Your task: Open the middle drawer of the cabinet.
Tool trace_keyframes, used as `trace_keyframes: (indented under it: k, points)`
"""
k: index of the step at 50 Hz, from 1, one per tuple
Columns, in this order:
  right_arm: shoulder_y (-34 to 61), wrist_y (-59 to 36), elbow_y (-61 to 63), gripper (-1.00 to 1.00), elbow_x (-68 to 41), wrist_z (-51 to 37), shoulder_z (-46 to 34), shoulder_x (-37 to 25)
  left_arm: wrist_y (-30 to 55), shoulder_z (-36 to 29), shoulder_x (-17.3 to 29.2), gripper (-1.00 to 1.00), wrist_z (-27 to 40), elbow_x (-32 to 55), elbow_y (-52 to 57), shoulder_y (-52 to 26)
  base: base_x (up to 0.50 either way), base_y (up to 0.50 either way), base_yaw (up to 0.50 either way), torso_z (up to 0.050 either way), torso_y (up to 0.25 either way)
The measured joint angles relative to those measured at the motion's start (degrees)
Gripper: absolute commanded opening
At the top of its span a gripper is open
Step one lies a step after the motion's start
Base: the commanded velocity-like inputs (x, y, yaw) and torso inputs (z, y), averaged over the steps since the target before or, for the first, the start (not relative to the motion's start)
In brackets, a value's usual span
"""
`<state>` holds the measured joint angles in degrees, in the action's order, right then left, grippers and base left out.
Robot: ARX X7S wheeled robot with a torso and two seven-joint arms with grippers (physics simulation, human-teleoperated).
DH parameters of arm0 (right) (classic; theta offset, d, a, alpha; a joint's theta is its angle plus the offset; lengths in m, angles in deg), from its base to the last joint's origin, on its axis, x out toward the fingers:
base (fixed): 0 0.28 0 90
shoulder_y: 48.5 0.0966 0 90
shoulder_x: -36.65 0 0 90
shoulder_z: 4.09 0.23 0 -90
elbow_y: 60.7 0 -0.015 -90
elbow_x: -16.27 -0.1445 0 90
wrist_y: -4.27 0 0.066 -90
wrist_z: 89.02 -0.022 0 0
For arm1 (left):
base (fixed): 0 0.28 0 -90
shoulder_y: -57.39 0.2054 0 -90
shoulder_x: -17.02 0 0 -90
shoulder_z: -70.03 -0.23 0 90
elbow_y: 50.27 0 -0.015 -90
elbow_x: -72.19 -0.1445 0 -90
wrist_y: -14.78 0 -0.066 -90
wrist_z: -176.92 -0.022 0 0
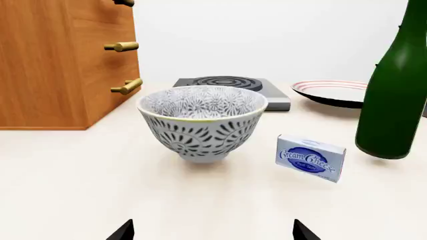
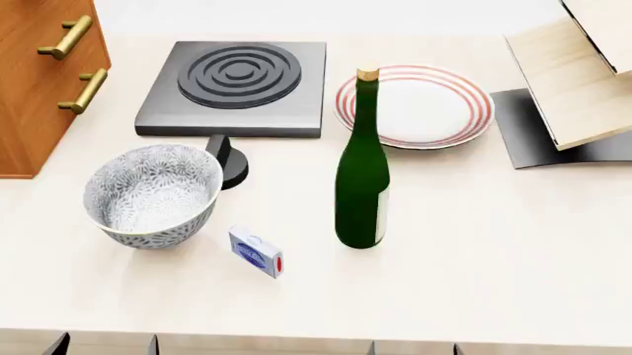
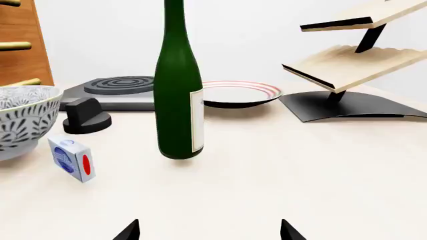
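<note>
At the bench's near edge, the left gripper (image 1: 212,235) and right gripper (image 3: 209,234) both wait with jaws spread, holding nothing, well apart from the cabinet (image 2: 35,96) at the far left corner. The middle drawer (image 1: 121,47) sits shut, and the patterned bowl (image 2: 153,194) lies between it and the left gripper. A direct reach could knock the bowl, or catch the like-handled bottom drawer (image 1: 127,86) by mistake.

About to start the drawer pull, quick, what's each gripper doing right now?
Left gripper: open, holding nothing.
Right gripper: open, holding nothing.
</note>
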<state>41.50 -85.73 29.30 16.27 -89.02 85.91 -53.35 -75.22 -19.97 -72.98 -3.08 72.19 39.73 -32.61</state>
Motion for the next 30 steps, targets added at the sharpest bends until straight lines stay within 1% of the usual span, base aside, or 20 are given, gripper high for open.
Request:
trace_keyframes:
  k: [10,30]
  points:
    - [-1.25,0.39,3.49,1.0,-1.9,-1.41,-0.95,-1.06,1.16,-1.48,1.14,1.0,2.14,-0.12,3.33,1.04,0.0,0.0,0.0,0.0,0.0]
    - [-10.76,-1.08,27.83,1.0,-4.54,-5.01,-2.99,-4.21,4.32,-4.12,4.39,1.0,5.36,0.66,28.27,10.58,0.0,0.0,0.0,0.0,0.0]
